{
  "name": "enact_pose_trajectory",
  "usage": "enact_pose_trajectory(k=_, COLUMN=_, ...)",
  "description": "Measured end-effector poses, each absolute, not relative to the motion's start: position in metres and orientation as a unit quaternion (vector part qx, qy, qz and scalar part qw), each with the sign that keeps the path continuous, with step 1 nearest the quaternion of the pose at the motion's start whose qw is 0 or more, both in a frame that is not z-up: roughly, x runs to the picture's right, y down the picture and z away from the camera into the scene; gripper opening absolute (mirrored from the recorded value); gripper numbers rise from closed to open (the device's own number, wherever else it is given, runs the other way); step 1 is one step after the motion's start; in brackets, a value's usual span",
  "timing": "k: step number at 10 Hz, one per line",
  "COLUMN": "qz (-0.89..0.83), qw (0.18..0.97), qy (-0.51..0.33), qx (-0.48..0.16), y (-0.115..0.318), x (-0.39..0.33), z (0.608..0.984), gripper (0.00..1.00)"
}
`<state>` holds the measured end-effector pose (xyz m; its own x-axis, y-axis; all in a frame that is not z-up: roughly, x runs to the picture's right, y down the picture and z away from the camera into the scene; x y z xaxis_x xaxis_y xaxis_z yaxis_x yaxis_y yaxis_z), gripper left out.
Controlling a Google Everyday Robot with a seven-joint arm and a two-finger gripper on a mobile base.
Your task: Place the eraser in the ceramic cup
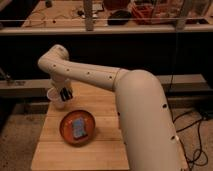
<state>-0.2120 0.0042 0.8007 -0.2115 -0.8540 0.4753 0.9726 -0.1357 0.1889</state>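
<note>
A small white ceramic cup (54, 96) stands at the far left corner of the wooden table (107, 150). The gripper (65, 94) hangs right over the cup's right side, at the end of the white arm (100, 80). A blue-grey eraser (78, 127) lies in the round orange-red plate (64, 131) in front of the cup.
The arm's thick white forearm (145, 120) covers the right part of the table. A dark shelf and rail (105, 30) with clutter run behind the table. Cables (192, 135) lie on the floor at the right.
</note>
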Motion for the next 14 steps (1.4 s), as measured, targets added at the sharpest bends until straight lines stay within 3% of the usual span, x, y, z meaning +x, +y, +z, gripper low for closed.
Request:
enact_pose_trajectory(k=3, qz=-0.741, qw=0.615, qy=-0.235, qx=-0.128, y=0.0053, x=-0.2112, z=0.8019, gripper=0.28)
enact_pose_trajectory(k=5, qz=-0.741, qw=0.615, qy=-0.236, qx=-0.129, y=0.0056, x=-0.2109, z=0.8026, gripper=0.22)
enact_pose_trajectory(k=14, qz=-0.738, qw=0.616, qy=-0.243, qx=-0.131, y=0.0066, x=-0.2079, z=0.8056, gripper=0.22)
